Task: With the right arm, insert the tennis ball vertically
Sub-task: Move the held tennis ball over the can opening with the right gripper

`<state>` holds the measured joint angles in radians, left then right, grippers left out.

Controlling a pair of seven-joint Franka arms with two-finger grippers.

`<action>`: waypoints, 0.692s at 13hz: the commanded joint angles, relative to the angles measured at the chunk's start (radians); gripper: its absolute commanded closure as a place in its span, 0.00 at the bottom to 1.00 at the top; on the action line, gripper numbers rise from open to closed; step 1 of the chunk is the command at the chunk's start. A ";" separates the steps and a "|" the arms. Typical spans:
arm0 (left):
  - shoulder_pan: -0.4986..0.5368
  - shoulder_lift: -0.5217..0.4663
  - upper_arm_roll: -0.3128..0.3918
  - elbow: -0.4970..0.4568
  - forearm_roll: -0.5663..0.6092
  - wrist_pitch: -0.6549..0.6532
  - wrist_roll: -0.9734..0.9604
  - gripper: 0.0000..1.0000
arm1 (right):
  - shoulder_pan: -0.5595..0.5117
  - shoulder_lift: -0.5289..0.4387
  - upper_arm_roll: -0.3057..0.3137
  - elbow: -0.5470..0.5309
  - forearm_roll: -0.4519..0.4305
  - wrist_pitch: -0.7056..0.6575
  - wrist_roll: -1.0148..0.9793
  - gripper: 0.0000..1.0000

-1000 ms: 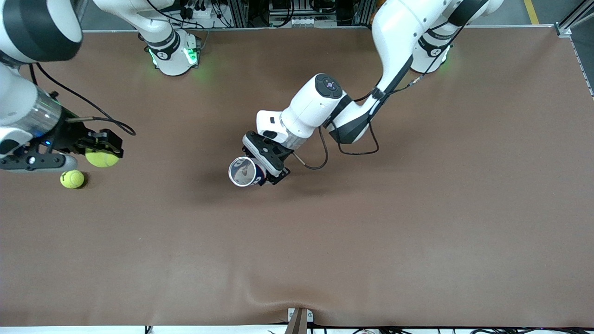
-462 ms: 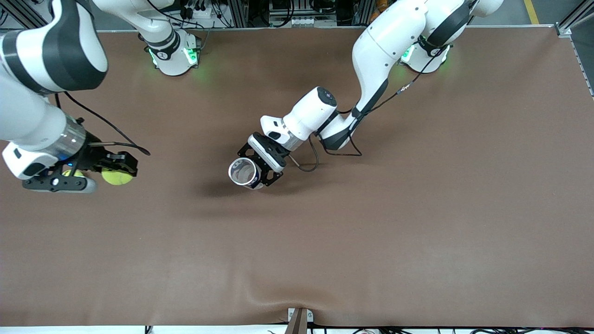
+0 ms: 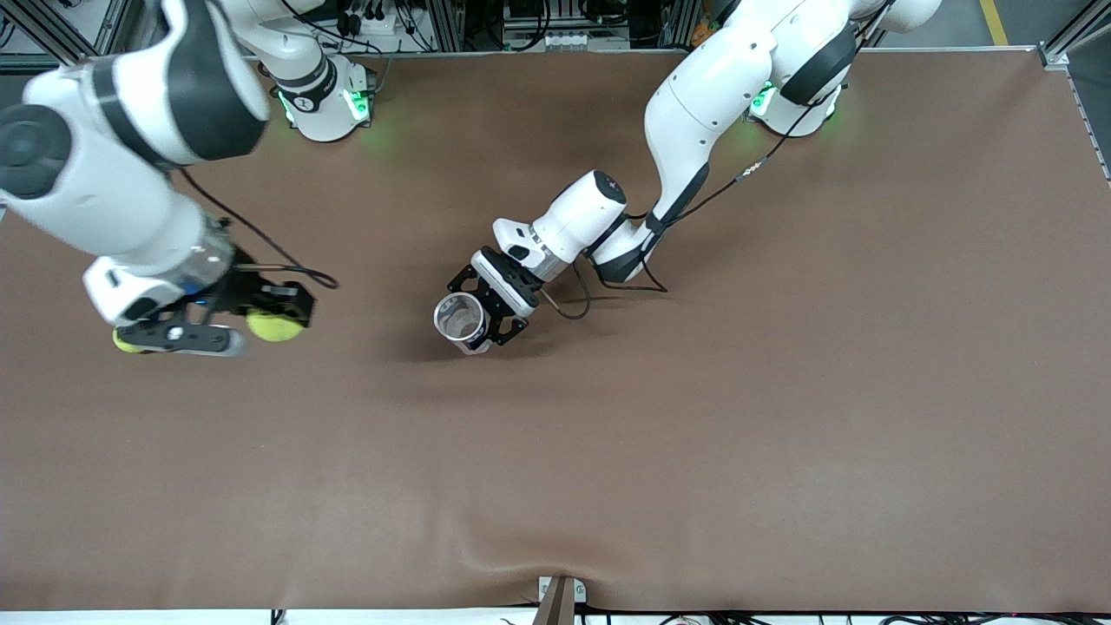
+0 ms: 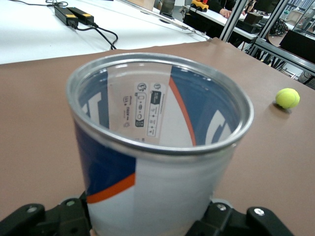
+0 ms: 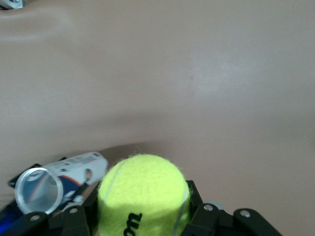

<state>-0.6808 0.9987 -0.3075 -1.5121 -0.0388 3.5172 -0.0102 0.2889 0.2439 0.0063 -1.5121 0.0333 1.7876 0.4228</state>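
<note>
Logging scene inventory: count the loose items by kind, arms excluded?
Fuzzy yellow-green tennis balls: 2, one held in the right claw, one on the brown table, partly hidden under that arm.
Clear plastic ball can with blue, white and orange label: 1, held in the left claw.
Total: 3

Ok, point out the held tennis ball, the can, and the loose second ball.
held tennis ball (image 5: 142, 194), right wrist view, its felt front.
can (image 4: 162, 147), left wrist view, its outer wall under the rim.
second ball (image 4: 287, 98), left wrist view, its middle.

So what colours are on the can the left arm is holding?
The can is white and blue with an orange stripe, seen best in the left wrist view.
</note>
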 commanded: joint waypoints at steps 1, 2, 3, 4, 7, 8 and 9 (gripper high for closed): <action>-0.011 0.024 0.018 0.024 -0.004 0.019 0.013 0.26 | 0.071 0.026 -0.008 0.009 -0.016 0.029 0.137 0.98; -0.023 0.031 0.037 0.024 0.000 0.019 0.021 0.26 | 0.085 0.029 -0.008 0.009 -0.016 0.030 0.161 0.99; -0.037 0.032 0.054 0.024 -0.001 0.019 0.019 0.26 | 0.099 0.032 -0.008 0.007 -0.016 0.029 0.192 1.00; -0.037 0.034 0.059 0.024 -0.001 0.019 0.019 0.26 | 0.117 0.038 -0.008 0.004 -0.016 0.026 0.236 1.00; -0.046 0.043 0.062 0.035 -0.001 0.019 0.021 0.26 | 0.180 0.064 -0.008 0.000 -0.016 0.026 0.310 1.00; -0.055 0.046 0.064 0.041 -0.003 0.017 0.021 0.26 | 0.194 0.075 -0.008 -0.002 -0.016 0.026 0.314 1.00; -0.066 0.047 0.062 0.043 -0.007 0.017 0.021 0.26 | 0.214 0.087 -0.008 0.000 -0.016 0.030 0.327 1.00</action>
<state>-0.7158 1.0154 -0.2558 -1.5027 -0.0385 3.5267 0.0040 0.4709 0.3158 0.0062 -1.5156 0.0318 1.8156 0.7136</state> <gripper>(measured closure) 0.260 0.322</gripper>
